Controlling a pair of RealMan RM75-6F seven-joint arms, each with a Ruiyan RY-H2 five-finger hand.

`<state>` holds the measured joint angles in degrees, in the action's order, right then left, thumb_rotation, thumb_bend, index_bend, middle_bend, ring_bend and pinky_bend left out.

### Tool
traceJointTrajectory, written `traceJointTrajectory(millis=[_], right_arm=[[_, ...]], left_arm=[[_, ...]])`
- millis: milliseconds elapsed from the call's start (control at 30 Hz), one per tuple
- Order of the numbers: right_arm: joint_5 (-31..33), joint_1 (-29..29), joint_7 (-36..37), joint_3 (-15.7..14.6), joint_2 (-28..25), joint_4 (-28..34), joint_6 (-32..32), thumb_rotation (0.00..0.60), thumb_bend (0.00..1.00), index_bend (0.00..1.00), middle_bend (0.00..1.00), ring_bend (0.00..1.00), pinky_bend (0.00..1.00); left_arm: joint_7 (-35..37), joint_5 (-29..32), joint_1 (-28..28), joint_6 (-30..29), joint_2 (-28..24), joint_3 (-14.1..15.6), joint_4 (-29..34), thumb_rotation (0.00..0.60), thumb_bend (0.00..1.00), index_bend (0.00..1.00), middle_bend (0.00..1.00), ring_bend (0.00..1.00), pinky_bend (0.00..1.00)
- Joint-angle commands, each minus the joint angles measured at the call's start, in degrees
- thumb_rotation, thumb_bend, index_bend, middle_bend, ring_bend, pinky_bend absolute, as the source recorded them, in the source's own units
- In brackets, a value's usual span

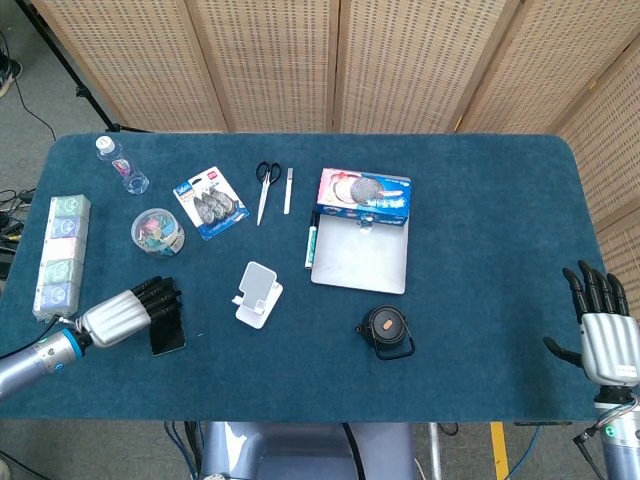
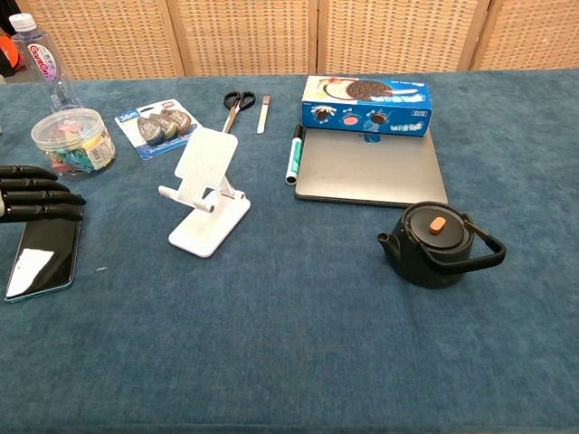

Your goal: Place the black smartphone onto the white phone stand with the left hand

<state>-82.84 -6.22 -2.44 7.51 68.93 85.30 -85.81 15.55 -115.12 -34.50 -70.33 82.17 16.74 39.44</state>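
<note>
The black smartphone [image 1: 168, 333] [image 2: 41, 259] lies flat, screen up, near the table's left front. My left hand [image 1: 125, 313] [image 2: 34, 193] reaches over the phone's far end with its black fingers straight and close together, holding nothing; whether it touches the phone I cannot tell. The white phone stand [image 1: 258, 293] [image 2: 206, 188] stands upright to the right of the phone, with nothing on it. My right hand [image 1: 600, 325] hovers open at the table's right front corner, far from both.
Behind the phone stand a clear jar of clips [image 2: 72, 142], a water bottle [image 2: 44, 59] and a blister pack [image 2: 156, 127]. Scissors [image 2: 237, 103], a marker [image 2: 293, 155], a grey laptop [image 2: 371, 165], a blue cookie box [image 2: 365, 104] and a black teapot [image 2: 437, 243] lie further right.
</note>
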Motion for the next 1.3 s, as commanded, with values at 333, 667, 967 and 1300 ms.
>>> traceJointTrajectory(millis=[333, 667, 967, 1300], right_arm=[[0.6, 0.0, 0.7, 0.3, -0.4, 0.3, 0.1, 0.6, 0.0, 0.0, 0.0, 0.0, 0.0], [0.7, 0.0, 1.0, 0.1, -0.6, 0.6, 0.5, 0.6, 0.0, 0.0, 0.0, 0.0, 0.0], [0.7, 0.0, 1.3, 0.0, -0.8, 1.0, 0.6, 0.6, 0.0, 0.0, 0.0, 0.0, 0.0], [0.5, 0.1, 1.5, -0.1, -1.0, 1.3, 0.6, 0.6, 0.0, 0.0, 0.0, 0.0, 0.0]], left_arm=[[-1.2, 0.6, -1.5, 1.6, 1.2, 1.6, 0.9, 0.6, 0.19, 0.01, 0.0, 0.0, 0.06], [0.3, 1.0, -1.5, 1.5, 3.1, 2.6, -0.1, 0.6, 0.27, 0.22, 0.03, 0.02, 0.17], [1.1, 1.9, 0.6, -2.8, 5.7, 2.3, -4.5, 0.6, 0.26, 0.53, 0.37, 0.29, 0.36], [2.0, 3.3, 2.3, -10.3, 6.9, 0.5, -9.6, 0.6, 0.27, 0.6, 0.42, 0.34, 0.39]])
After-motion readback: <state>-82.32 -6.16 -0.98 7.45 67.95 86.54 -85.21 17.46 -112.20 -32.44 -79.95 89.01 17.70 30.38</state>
